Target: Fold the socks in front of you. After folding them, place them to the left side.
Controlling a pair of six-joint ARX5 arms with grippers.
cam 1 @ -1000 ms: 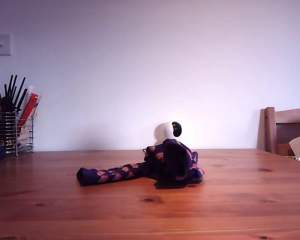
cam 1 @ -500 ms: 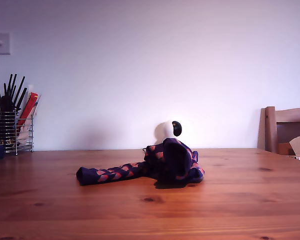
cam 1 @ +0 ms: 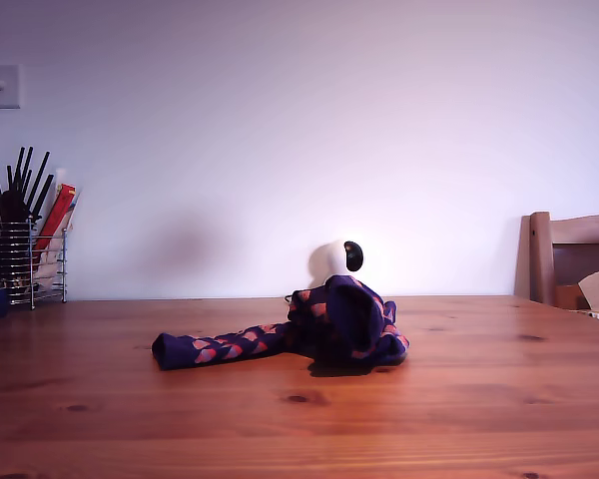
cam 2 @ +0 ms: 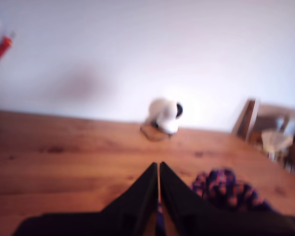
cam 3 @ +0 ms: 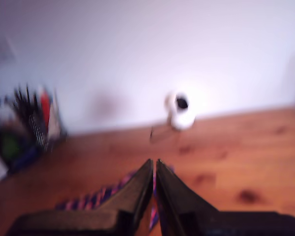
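The socks lie on the wooden table, just in front of a small white camera with a dark lens that stands near the wall. They are dark navy-purple knit with a repeating pink-red diamond pattern. 1 part is bunched into a mound directly before the white camera; 1 long, flat length runs out from that mound toward the exterior view's left, ending in a rounded dark tip. I cannot tell from the mound how the 2 socks are arranged.

The exterior view shows no arm or gripper at all; only the wrist views do. In the first wrist view, my first gripper has its 2 black fingers pressed together with only a hairline gap, a sliver of patterned fabric visible between them lower down; whether it truly pinches the cloth I cannot tell. The bunched mound sits beside it, blurred. In the second wrist view, my second gripper is likewise closed to a thin slit, above the long stretched length, with a strip of pattern showing in the slit; a grip cannot be confirmed.

The table is knotty reddish pine. Beyond it is a plain pale wall with a light switch. Far from the white camera, at the exterior view's left, stands a wire holder of dark utensils; at its right, a wooden chair.
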